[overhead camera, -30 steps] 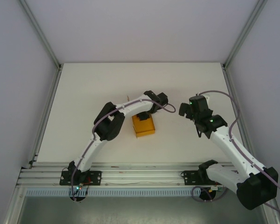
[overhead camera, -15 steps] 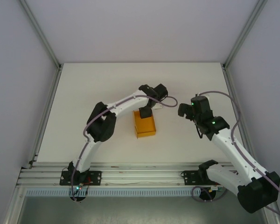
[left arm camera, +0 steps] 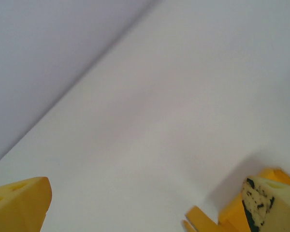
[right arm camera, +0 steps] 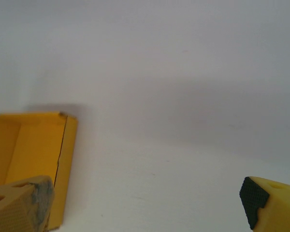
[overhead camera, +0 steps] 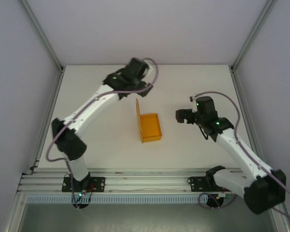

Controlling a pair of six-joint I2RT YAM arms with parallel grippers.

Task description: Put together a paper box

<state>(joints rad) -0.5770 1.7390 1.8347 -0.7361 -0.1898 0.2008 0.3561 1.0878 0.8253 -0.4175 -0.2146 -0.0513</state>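
Paper box (overhead camera: 150,128): bright orange-yellow card, folded into a shallow open tray, with one tall flap standing upright along the side nearer the left arm. It rests flat on the white table (overhead camera: 96,121).

Left gripper (left arm camera: 145,212): past the box's far end and apart from it, fingers spread wide, holding nothing.

Right gripper (right arm camera: 145,203): near the box's right edge, not touching it, likewise spread and empty.

Bare surface borders every side of the box.

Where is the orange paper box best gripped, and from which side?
Probably by the upright flap on the left edge of the paper box, coming from above. It stands free as a thin sheet, so both faces can be pinched.
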